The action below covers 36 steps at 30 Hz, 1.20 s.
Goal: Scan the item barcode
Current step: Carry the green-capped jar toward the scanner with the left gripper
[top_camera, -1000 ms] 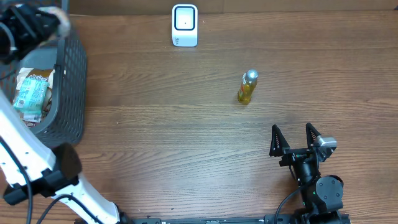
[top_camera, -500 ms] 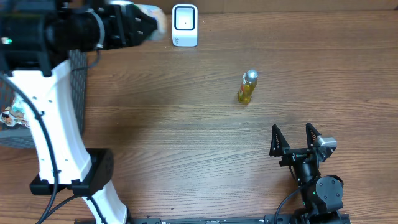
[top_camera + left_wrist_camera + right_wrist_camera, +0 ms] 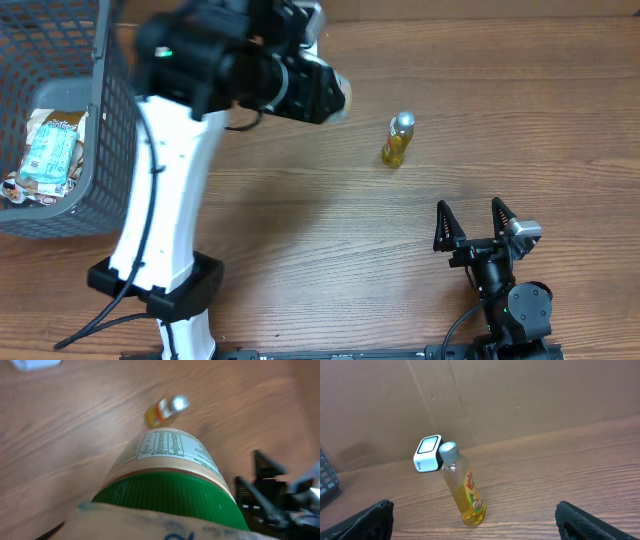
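Observation:
A jar with a ribbed green lid (image 3: 170, 495) and a tan label with a printed facts panel (image 3: 167, 450) fills the left wrist view. My left gripper (image 3: 335, 95) is shut on it, high above the table's back middle. The white scanner (image 3: 427, 453) stands at the back edge, and in the overhead view the left arm mostly covers it. A yellow bottle with a silver cap (image 3: 398, 140) stands upright right of the left gripper, apart from it. My right gripper (image 3: 470, 225) is open at the front right, with nothing between its fingers, facing the bottle (image 3: 462, 485).
A dark mesh basket (image 3: 105, 150) stands at the left edge with several packets (image 3: 50, 155) in it. The left arm's white link (image 3: 165, 180) slants across the left half of the table. A cardboard wall (image 3: 520, 395) backs the table.
The left arm has swung from over the basket to the right, carrying the jar past the scanner toward the yellow bottle. The right arm has not moved.

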Tool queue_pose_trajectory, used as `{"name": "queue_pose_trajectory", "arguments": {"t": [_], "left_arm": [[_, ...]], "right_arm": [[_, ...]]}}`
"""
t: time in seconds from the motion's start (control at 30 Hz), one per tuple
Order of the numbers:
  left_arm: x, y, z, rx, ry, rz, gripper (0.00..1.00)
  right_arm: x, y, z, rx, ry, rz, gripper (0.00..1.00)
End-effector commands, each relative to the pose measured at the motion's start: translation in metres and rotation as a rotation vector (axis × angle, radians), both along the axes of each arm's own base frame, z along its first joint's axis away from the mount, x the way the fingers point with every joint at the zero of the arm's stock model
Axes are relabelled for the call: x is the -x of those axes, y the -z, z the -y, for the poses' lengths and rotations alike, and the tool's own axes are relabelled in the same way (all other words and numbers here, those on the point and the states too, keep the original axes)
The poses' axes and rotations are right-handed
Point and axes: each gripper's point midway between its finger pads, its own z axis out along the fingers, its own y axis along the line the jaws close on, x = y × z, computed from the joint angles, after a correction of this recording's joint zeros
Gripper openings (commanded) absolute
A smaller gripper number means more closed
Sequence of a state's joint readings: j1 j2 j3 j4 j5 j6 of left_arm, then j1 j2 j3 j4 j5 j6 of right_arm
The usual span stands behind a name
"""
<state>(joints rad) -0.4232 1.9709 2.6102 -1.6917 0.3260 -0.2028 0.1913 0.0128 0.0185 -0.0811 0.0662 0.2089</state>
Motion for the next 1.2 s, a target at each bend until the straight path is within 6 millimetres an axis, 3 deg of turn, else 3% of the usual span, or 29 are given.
{"name": "queue_pose_trajectory", "arguments": {"t": [0.0, 0.2, 0.53, 0.97, 1.17], "left_arm": [[-0.002, 0.018, -0.015, -0.137, -0.167, -0.022, 0.04], [0.006, 0.073, -0.016, -0.287, -0.363, -0.169, 0.04], [0.018, 0.154, 0.000, -0.400, -0.461, -0.280, 0.04], [0.022, 0.216, 0.011, -0.357, -0.684, -0.367, 0.05], [0.023, 0.236, 0.024, -0.326, -0.667, -0.368, 0.07]], "right_arm": [[0.000, 0.002, -0.002, 0.004, -0.007, 0.004, 1.00], [0.000, 0.002, -0.002, 0.004, -0.007, 0.003, 1.00], [0.000, 0.002, -0.002, 0.004, -0.007, 0.003, 1.00], [0.000, 0.002, -0.002, 0.004, -0.007, 0.003, 1.00], [0.000, 0.002, -0.002, 0.004, -0.007, 0.003, 1.00]]}}
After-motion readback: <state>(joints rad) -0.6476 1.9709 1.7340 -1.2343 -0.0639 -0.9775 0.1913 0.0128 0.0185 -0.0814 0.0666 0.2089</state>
